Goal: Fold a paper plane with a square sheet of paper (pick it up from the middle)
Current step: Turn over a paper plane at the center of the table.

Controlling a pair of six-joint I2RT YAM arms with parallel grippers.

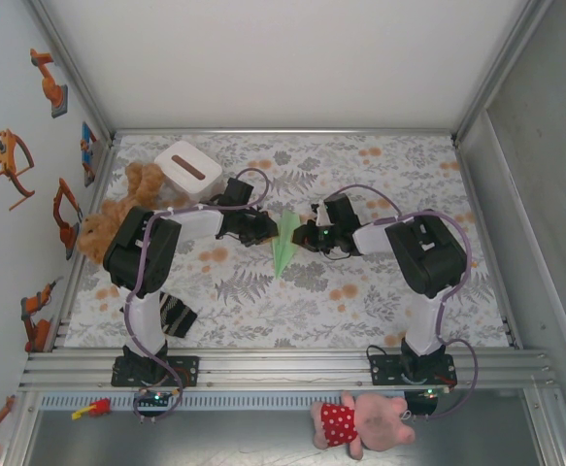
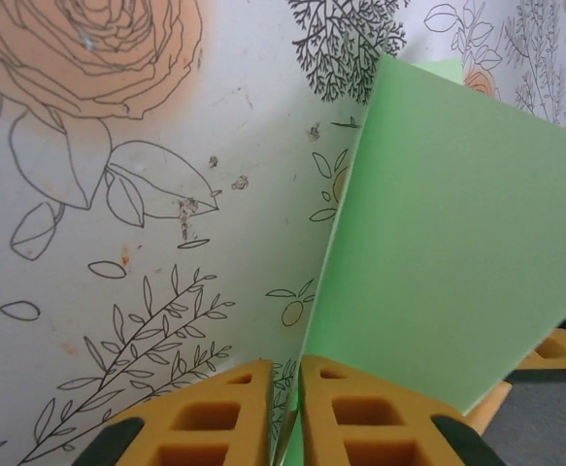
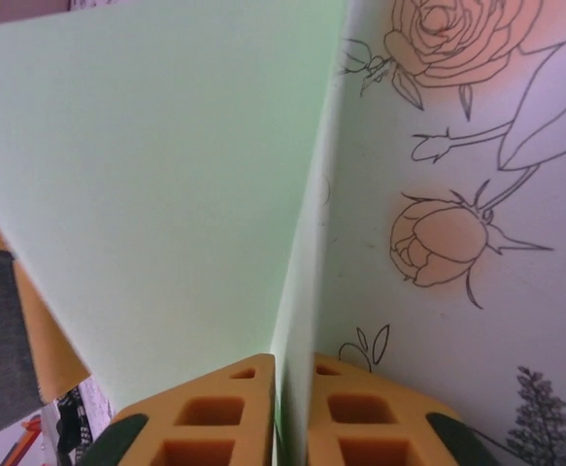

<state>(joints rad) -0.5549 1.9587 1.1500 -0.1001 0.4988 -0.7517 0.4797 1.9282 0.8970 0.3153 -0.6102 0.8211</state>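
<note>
The paper plane is a narrow pale green dart in the middle of the floral table, its point toward the near edge. My left gripper reaches it from the left and my right gripper from the right. In the left wrist view the orange fingertips are nearly together, with the edge of a raised green flap pinched between them. In the right wrist view the jaws stand a thin slit apart, and a green fold fills it.
A white box with a dark slot and a brown plush toy sit at the back left. A striped dark cloth lies by the left arm's base. A pink plush pig lies in front of the rail.
</note>
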